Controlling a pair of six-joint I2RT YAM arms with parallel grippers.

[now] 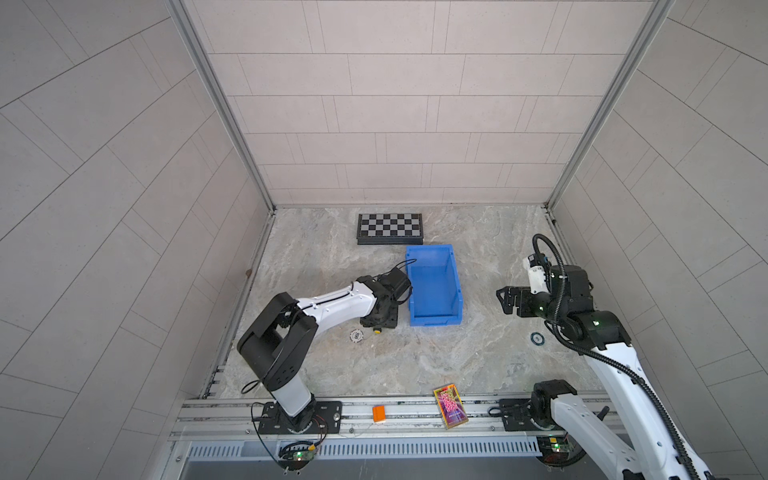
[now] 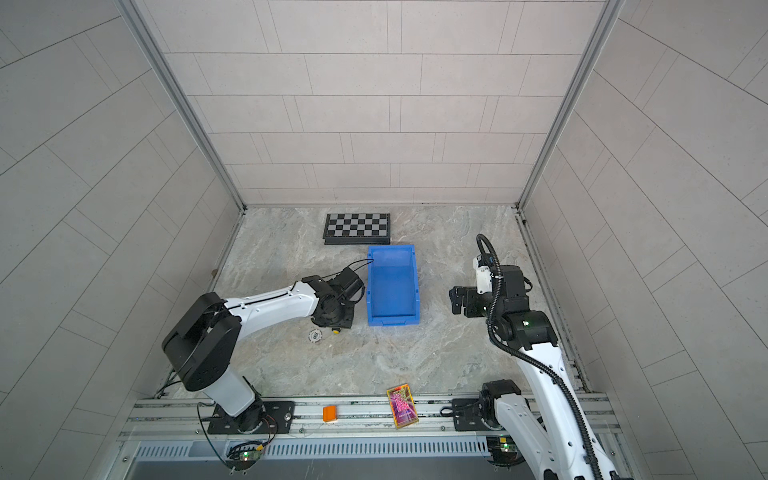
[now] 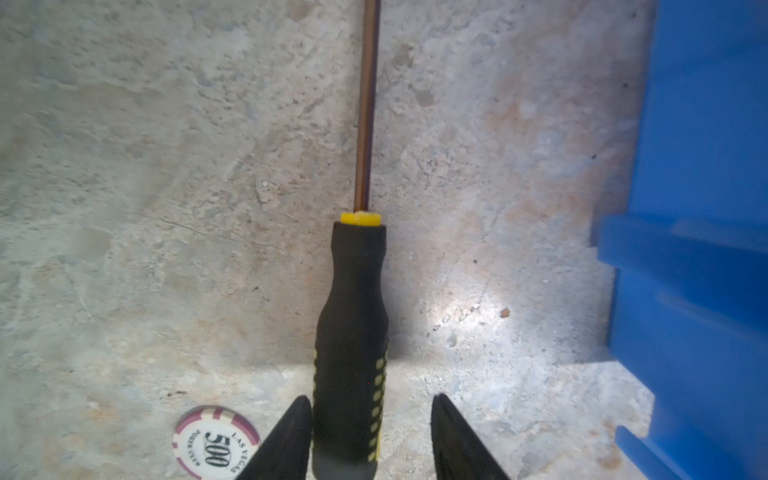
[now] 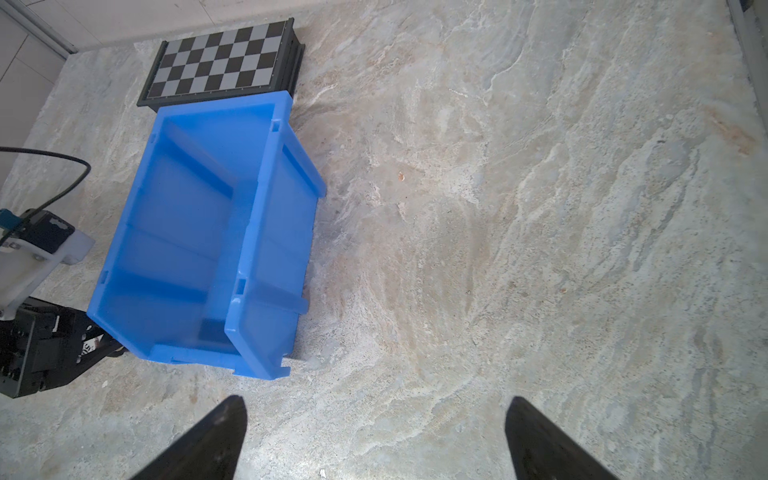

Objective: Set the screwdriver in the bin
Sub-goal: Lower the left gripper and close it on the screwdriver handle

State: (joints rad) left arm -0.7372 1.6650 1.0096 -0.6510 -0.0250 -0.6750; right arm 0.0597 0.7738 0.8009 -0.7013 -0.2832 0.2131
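Screwdriver (image 3: 351, 332) flat on table, left of its middle, just beside outer wall of bin (image 3: 706, 166), shaft running alongside that wall. Left gripper (image 3: 371, 415) down over butt end of handle, jaws parted astride it: one finger touching, gap at the other, nothing clamped yet. Right gripper (image 4: 376, 415) spread wide, empty, hovering on bin's far side.

Risks, as judged: shoving or rolling handle through off-centre closure; long shaft drooping and catching bin rim, from a hold so far back; nudging poker chip (image 3: 216, 442), just beside the touching finger.

Looks: black waisted handle, yellow dots along grip, yellow collar, thin brownish metal shaft, tip out of frame.
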